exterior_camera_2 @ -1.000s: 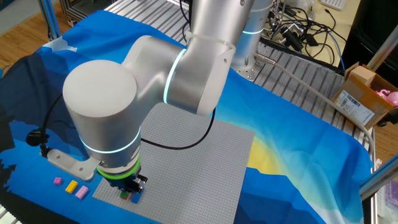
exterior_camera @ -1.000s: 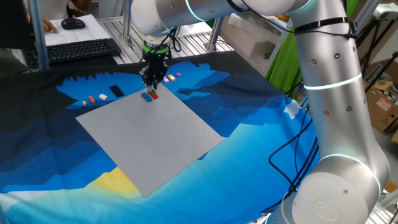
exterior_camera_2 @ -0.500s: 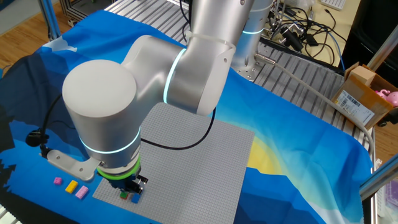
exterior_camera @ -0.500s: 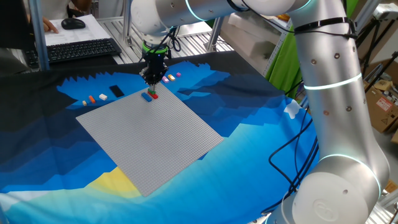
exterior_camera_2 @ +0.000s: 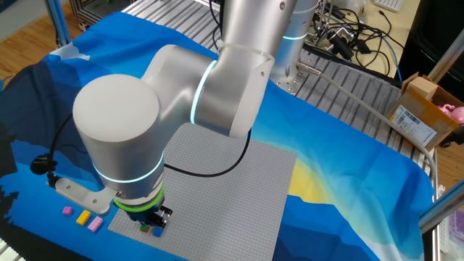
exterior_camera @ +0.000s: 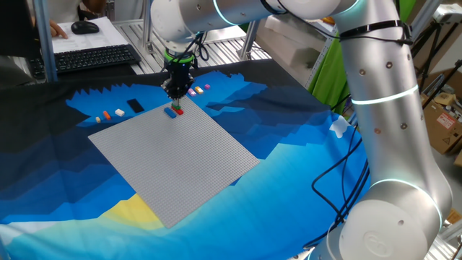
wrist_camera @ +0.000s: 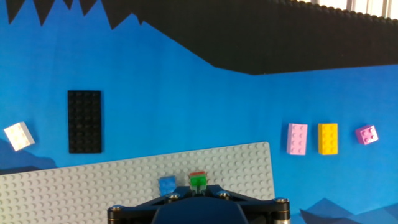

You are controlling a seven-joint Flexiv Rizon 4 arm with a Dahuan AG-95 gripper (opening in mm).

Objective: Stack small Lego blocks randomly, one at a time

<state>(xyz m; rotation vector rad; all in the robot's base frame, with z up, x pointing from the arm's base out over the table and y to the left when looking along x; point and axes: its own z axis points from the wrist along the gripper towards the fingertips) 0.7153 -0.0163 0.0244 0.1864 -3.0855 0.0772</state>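
My gripper (exterior_camera: 175,95) hangs just above a small cluster of Lego blocks at the far corner of the grey baseplate (exterior_camera: 180,155). In the hand view a green block (wrist_camera: 198,183) sits at the centre right in front of the hand, with a red block's (wrist_camera: 198,175) edge showing just beyond it, and a blue block (wrist_camera: 166,185) beside it on the left. My fingertips are hidden in that view. In the other fixed view the gripper (exterior_camera_2: 150,220) stands over the green block (exterior_camera_2: 144,227) and blue block (exterior_camera_2: 157,232).
On the cloth beyond the baseplate lie a pink brick (wrist_camera: 297,138), a yellow brick (wrist_camera: 328,138), a small magenta brick (wrist_camera: 366,134), a white brick (wrist_camera: 18,135) and a black flat plate (wrist_camera: 84,121). A keyboard (exterior_camera: 94,58) stands on a desk behind.
The gripper has stayed over the block cluster. The blocks have not moved.
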